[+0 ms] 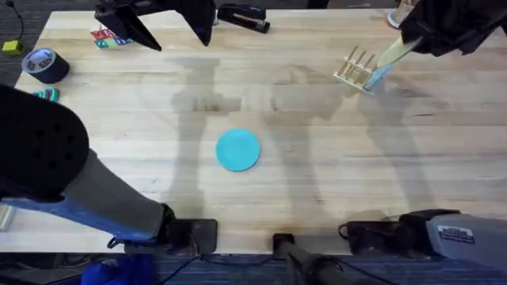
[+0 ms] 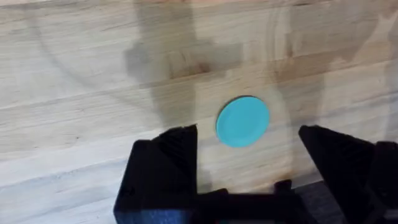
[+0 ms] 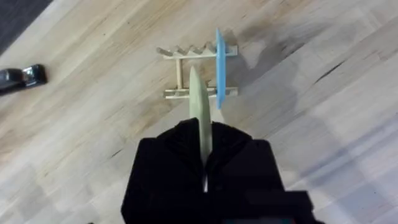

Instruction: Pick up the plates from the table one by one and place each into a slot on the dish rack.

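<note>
Right gripper (image 3: 204, 146) clamped on cream plate (image 3: 199, 106) above rack (image 3: 198, 70); align edge-on with free slot beside blue plate (image 3: 219, 65), then lower.

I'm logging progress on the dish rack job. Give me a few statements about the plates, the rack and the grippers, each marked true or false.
1. The right gripper holds a cream plate edge-on above the dish rack. True.
2. The dish rack has no plate in it. False: a blue plate stands in a slot.
3. A turquoise plate lies flat on the table. True.
4. The left gripper grips the turquoise plate. False: it is open, with the plate on the table beyond its fingers.
</note>
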Controlling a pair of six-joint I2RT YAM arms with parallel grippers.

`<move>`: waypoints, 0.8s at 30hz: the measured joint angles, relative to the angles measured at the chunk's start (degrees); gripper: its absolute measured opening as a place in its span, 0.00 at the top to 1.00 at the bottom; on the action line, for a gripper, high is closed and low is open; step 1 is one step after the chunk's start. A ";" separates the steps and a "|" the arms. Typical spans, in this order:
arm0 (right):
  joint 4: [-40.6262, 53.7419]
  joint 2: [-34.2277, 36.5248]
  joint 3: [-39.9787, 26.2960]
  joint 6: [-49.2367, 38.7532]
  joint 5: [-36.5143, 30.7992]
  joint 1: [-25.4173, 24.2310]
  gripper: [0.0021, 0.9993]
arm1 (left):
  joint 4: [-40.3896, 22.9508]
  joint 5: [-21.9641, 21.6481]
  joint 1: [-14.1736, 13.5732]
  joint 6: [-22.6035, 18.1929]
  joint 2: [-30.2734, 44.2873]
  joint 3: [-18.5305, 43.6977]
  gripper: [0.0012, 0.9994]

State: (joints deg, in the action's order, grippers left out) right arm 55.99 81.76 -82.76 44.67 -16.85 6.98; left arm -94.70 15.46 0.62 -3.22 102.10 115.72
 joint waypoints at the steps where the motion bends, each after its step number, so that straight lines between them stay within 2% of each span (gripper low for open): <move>1: -0.01 0.01 0.00 0.06 -0.17 0.00 0.97 | 0.00 0.00 0.00 0.00 0.00 0.00 0.00; 24: -3.49 9.08 -0.02 -3.81 -1.58 -0.07 0.97 | 0.02 0.00 0.00 0.00 0.00 0.00 0.00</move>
State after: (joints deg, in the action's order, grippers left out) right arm 52.49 90.84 -82.78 40.86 -18.44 6.92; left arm -94.67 15.46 0.62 -3.22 102.10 115.72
